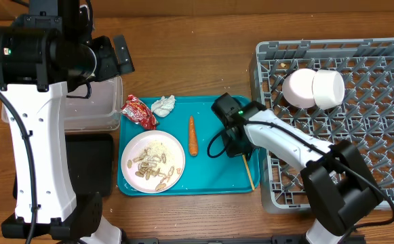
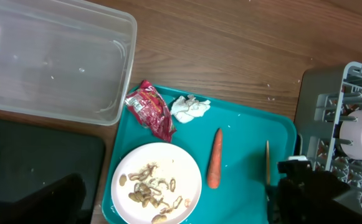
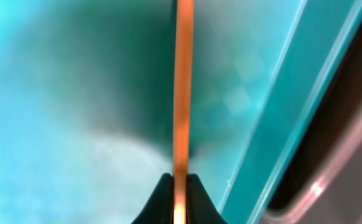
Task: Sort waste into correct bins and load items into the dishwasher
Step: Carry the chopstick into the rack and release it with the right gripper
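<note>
The overhead camera looked straight down on the bench (image 1: 183, 27), holding the whole teal tray (image 1: 217, 169) near mid-frame. The left wrist camera faced down from high off the tray's far left corner, sharing the tray, the plate (image 1: 171, 145) and the carrot (image 1: 192, 135) with the overhead. The right wrist camera sat very close over the tray's right edge, showing tray floor, rim and a chopstick (image 3: 182, 93) in the right gripper (image 3: 179, 186).

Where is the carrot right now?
In the overhead view, the carrot lies in the middle of the teal tray, just right of the plate and left of the chopsticks.
</note>
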Controlling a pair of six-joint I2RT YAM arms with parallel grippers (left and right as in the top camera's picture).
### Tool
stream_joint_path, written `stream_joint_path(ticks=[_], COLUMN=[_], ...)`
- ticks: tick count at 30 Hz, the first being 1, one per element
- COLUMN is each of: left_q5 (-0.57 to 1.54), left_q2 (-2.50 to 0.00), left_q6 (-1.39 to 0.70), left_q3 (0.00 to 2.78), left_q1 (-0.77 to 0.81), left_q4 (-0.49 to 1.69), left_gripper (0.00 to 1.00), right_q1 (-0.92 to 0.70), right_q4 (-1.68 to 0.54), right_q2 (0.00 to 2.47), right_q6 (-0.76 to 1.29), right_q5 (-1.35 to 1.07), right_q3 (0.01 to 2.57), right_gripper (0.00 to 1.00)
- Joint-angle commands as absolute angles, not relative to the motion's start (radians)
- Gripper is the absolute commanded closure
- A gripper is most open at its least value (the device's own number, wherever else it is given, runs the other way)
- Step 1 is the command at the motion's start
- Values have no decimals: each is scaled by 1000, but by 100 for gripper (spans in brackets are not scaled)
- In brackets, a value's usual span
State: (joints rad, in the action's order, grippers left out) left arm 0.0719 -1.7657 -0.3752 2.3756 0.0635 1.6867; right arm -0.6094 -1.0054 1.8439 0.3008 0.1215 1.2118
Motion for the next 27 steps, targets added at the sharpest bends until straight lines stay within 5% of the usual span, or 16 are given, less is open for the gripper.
stream_joint_path(ticks=[1,13,27], left_q5=[75,75,76], left_q2=[-1762,-1762,-1762], left_q6=[-382,-382,-382], left_q3=[2385,2385,2385], left_q1=[59,59,59], left_q4=[1687,1687,1687], left_gripper=[0,0,0], right_q1=[-613,-450,-294], right_q4=[-1051,-1131,-1051], right_q2=[1783,1663,1796], right_q6=[315,327,201], right_q5=[114,377,258], right_q3=[1357,1615,1559], right_gripper=[96,96,92])
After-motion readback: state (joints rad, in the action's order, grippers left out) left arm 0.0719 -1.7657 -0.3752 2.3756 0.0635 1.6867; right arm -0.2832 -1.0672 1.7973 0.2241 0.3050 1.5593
